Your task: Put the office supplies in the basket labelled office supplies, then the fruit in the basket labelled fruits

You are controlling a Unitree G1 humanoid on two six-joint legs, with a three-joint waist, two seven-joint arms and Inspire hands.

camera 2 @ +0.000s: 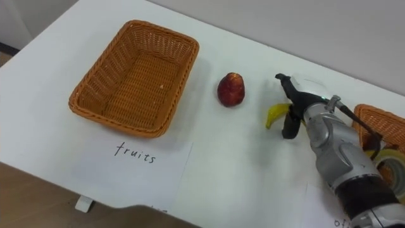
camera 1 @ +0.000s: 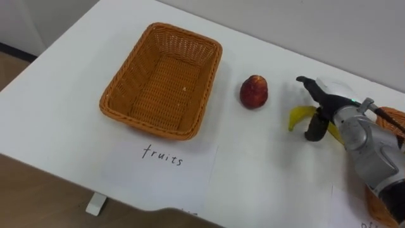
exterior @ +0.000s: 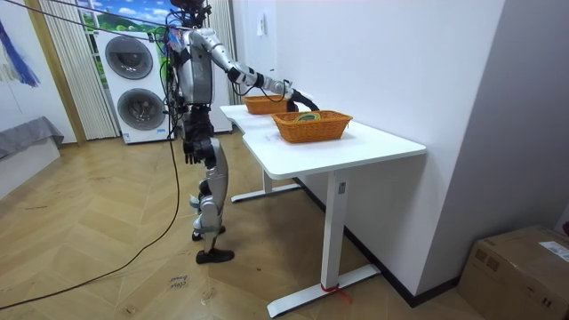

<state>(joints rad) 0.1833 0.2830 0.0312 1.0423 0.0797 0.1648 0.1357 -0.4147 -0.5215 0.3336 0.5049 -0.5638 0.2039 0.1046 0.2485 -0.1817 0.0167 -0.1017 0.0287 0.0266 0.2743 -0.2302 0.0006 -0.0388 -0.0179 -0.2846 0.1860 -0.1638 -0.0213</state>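
— Where do we stand with the banana [camera 1: 300, 115]?
— It lies on the white table [camera 1: 63, 76], right of the red fruit [camera 1: 254, 91] and well apart from the wicker basket [camera 1: 126, 76] with the "fruits" label [camera 1: 163, 155] on the left. Our right hand [camera 1: 347, 125] is over its right part. The fingers are spread: one points away to the far left above it, the thumb comes down on its near side. We judge nothing is gripped yet.
— How will it handle?
— We'd expect it to be light, with a smooth skin and soft flesh, so a hard squeeze would bruise it. Its curve could let it roll on the table. We'd close around the thick middle, fingers on the far side and thumb on the near side, rather than at the thin tip.
— And the round fruit?
— Firmer, we think, but it may roll, so it wants a grasp from above.
— What do the views add to each other?
— The right eye view shows the second basket [camera 2: 373, 120] at the right with a roll of tape [camera 2: 393, 161] in it. The room view shows us standing at the table's long side, left hand [exterior: 190, 151] hanging by the hip, both baskets in a row.
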